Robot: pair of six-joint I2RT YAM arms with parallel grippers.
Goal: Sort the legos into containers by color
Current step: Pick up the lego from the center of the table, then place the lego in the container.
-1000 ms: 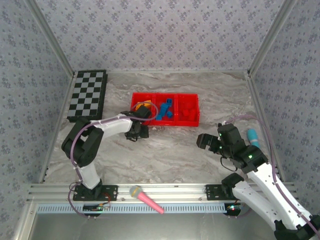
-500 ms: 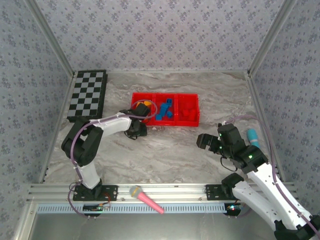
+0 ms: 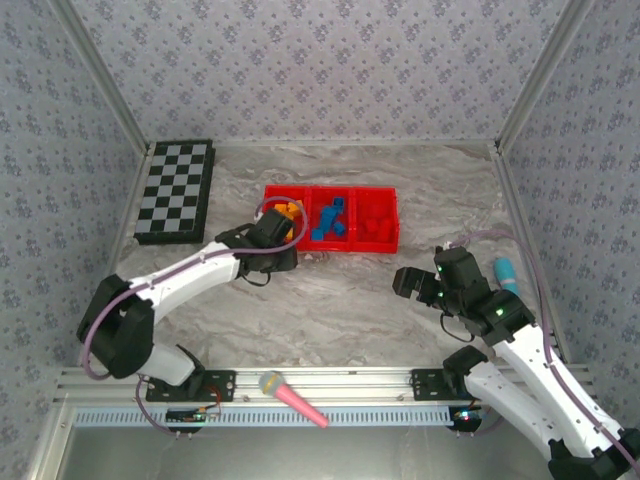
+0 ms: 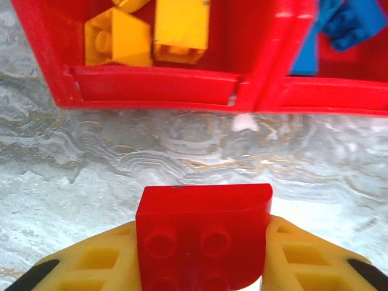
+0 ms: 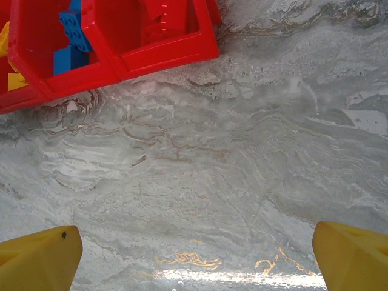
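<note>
Red lego brick pinched in the left gripper, near the red tray; right gripper wide open.

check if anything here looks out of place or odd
The pink microphone toy lies off the marble, on the metal rail between the arm bases. A teal object sits beside the right arm, too small to identify. The tray looks sorted by color; the left fingers hold a red brick.

Red lego, lower part off-frame
</note>
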